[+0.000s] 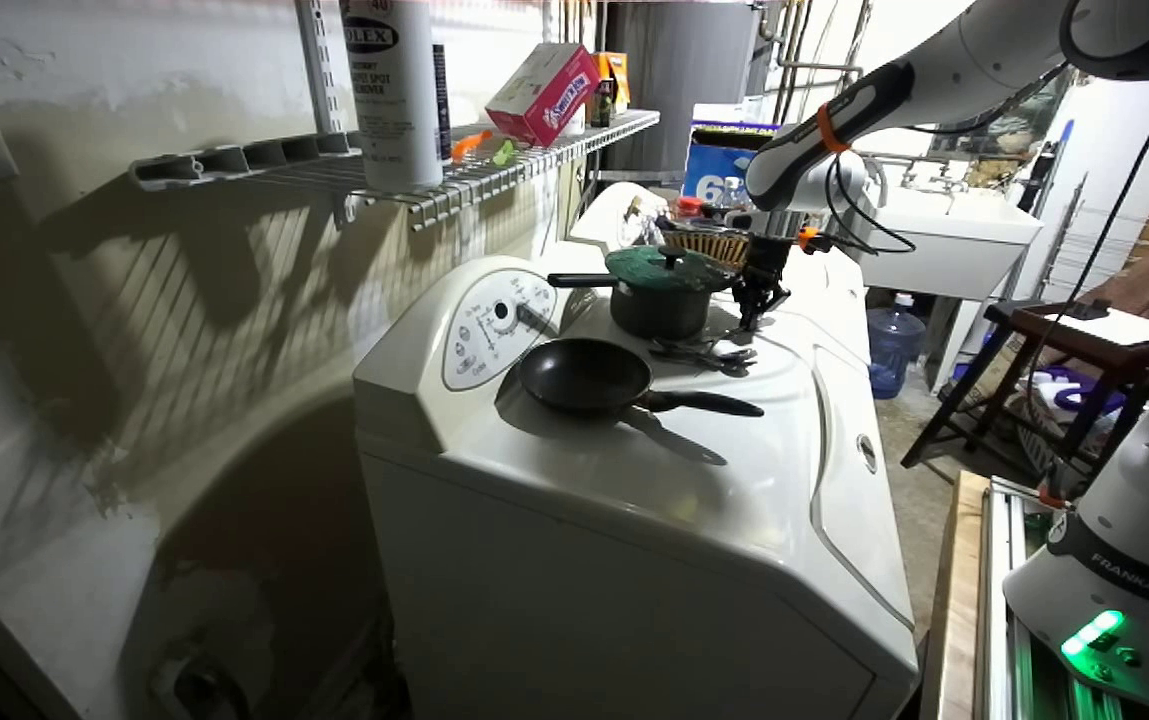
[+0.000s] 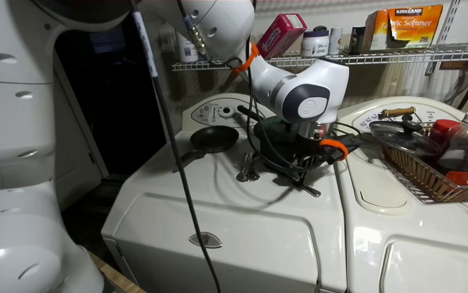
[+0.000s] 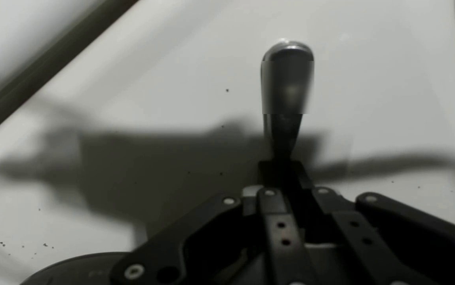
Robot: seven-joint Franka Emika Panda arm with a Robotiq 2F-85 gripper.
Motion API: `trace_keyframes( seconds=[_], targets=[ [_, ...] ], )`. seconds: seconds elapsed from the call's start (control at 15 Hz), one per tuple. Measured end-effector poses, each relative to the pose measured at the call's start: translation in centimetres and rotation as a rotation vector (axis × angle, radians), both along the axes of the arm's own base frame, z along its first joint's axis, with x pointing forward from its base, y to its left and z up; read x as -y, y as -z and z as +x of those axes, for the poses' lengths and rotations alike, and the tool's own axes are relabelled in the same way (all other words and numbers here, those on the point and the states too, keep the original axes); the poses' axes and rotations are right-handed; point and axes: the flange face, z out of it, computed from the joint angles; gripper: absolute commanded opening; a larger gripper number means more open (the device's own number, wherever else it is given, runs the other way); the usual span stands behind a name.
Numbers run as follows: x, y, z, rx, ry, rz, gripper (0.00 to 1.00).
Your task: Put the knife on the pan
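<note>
The pan (image 1: 584,375) is a shallow black frying pan on the white dryer top, its dark handle pointing toward the dryer's front; it also shows in an exterior view (image 2: 214,139). My gripper (image 2: 300,176) points down beside the pot, on the side away from the pan. In the wrist view its fingers (image 3: 282,174) are close together around a metal knife (image 3: 286,83). Only the knife's rounded handle end shows clearly, also in an exterior view (image 2: 311,190); the rest is hidden by the fingers. I cannot tell whether the knife touches the dryer top.
A green lidded pot (image 1: 662,305) stands between pan and gripper. A pile of metal cutlery (image 2: 248,169) lies between pan and gripper, in front of the pot. A wicker basket (image 2: 453,189) with a glass lid (image 2: 405,136) and bottles stands on the neighbouring washer. A wire shelf (image 2: 286,62) hangs behind.
</note>
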Motion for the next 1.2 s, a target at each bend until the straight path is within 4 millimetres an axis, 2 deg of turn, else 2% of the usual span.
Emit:
trace_keyframes(
  seconds=[0.4,0.8,1.2],
  targets=[
    [-0.2,0.0,-0.4,-0.022,-0.007,0.004,0.05],
    [-1.5,-0.2,-2.6,-0.069,-0.045,0.047,0.05],
    [-2.3,-1.9,-4.5,-0.049,-0.058,0.055,0.05]
  ],
)
